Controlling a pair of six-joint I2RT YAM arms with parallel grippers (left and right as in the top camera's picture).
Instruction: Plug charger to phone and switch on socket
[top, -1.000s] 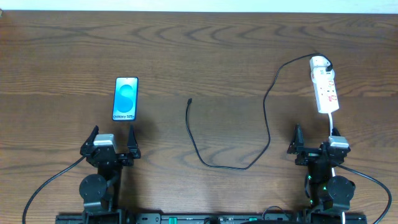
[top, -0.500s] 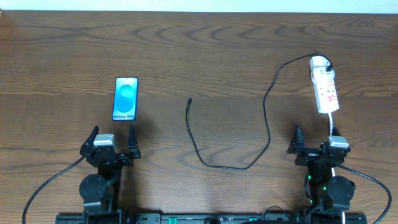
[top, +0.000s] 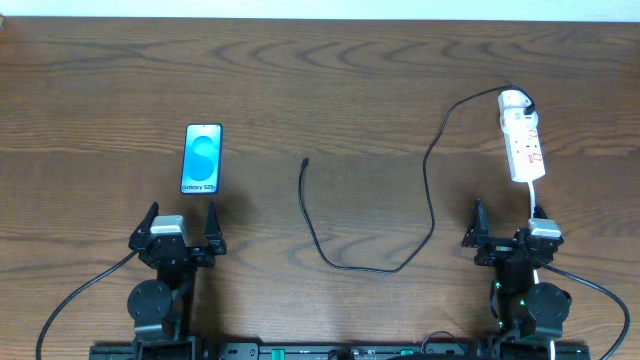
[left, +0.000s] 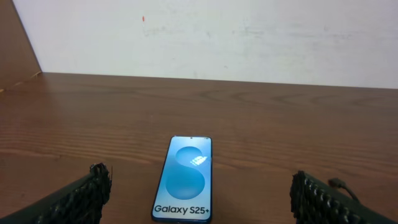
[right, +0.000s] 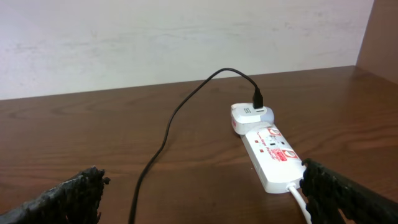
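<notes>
Phone (top: 202, 158) one; charger (top: 432, 225) one, seemingly plugged into socket (top: 522, 140), one; left fingers (top: 213, 225), right fingers (top: 478, 222) apart, empty.

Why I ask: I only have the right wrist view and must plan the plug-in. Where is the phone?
Observer: The phone lies flat, screen up, on the left side of the table, just ahead of the left gripper.
Operator: And the cable's loose end?
Observer: The charger loops back to a free tip lying mid-table, to the right of the phone and apart from it.
Operator: Is the left gripper holding anything?
Observer: No, it is open and empty.
</notes>
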